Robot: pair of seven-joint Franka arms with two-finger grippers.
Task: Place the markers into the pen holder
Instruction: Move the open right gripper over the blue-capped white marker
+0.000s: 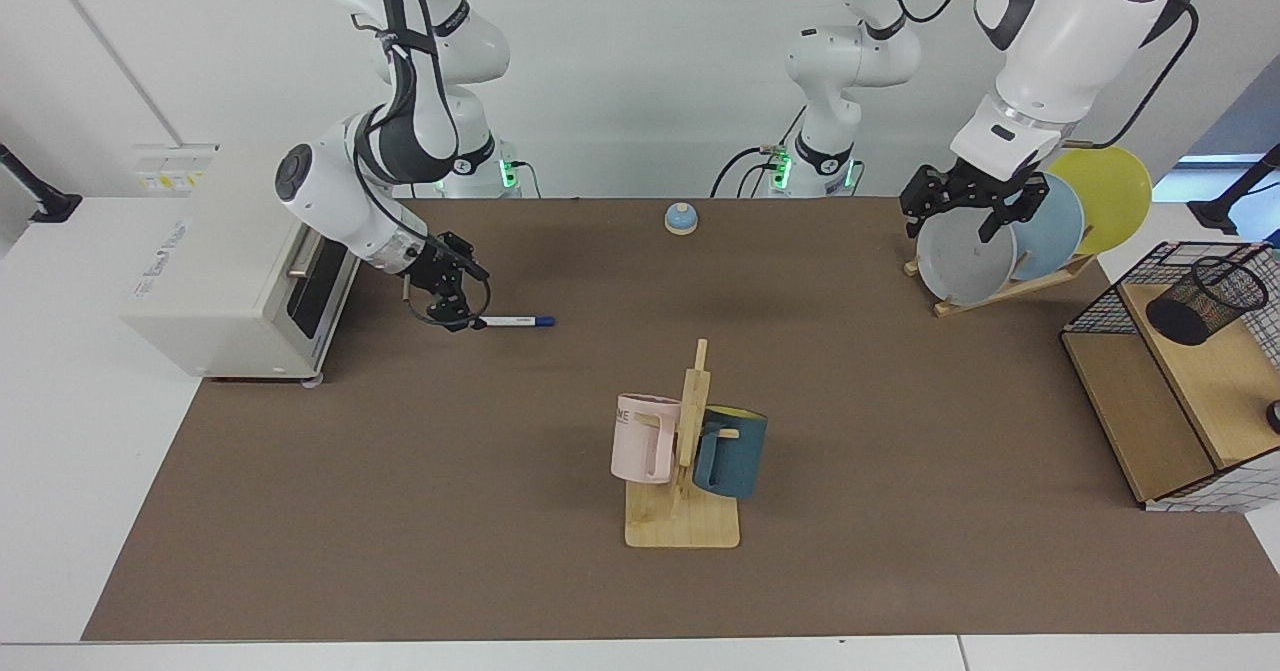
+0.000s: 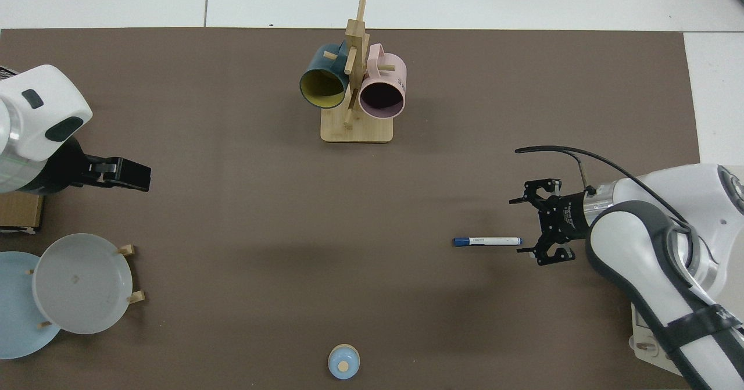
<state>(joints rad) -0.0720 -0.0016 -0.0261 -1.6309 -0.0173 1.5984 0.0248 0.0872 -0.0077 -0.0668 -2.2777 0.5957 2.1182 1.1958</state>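
Brown matting covers the table (image 1: 400,511) where two white Franka arms work against a pale wall. At the toaster-oven (image 1: 235,271) side, the right end effector (image 1: 462,313) is low over the mat with its fingers spread wide, just beside the white end of the marker (image 1: 514,321); in the top view the marker (image 2: 487,240) lies flat on the mat, its blue cap pointing away from the right end effector (image 2: 523,225), and the fingers do not close on it. Across the table, the left end effector (image 1: 960,219) hangs above the plate rack (image 1: 1000,286), in front of the grey plate (image 1: 962,263), its fingers apart and empty; seen from above, the left end effector (image 2: 125,173) sits off to the side of the rack. The pen holder (image 1: 1205,301), a black mesh cup, stands upright on the wooden shelf of the wire basket frame (image 1: 1130,291), well apart from the marker. A mug stand (image 1: 685,511) with a pink mug (image 1: 645,438) and a teal mug (image 1: 732,451) occupies the middle of the table, and a small blue bell (image 1: 681,218) sits near the arms' bases.
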